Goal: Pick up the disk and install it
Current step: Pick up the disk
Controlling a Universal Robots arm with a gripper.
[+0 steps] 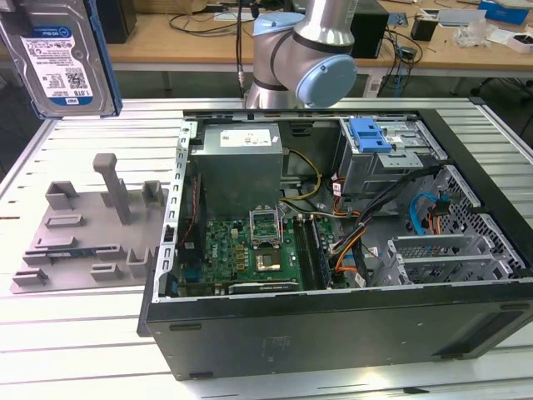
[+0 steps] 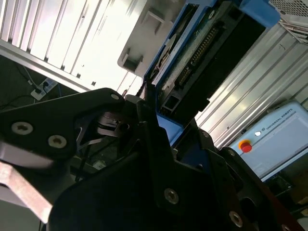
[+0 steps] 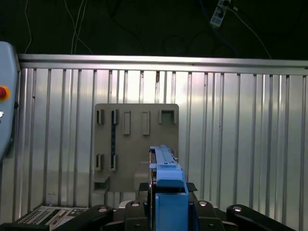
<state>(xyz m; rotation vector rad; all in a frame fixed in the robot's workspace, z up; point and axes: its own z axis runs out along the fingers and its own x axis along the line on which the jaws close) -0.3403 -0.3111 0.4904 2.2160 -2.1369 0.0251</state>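
One disk (image 1: 62, 58) held aloft, outside the computer case (image 1: 333, 333).

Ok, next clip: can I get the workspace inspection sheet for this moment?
Surface: slatted aluminium table, carrying a grey fixture plate and an open computer case.
Job's things: the disk is held in the air, roughly above the fixture plate. The drive cage in the case has a blue latch on top.
Clutter: nothing seen.
Grippers: the gripper is shut on the disk's blue carrier, and the arm rises behind the case.
Cables: orange, blue, yellow and black wiring inside the case.
Surroundings: wooden desks with boxes and cords behind the table, and a pendant with a red button near the table.
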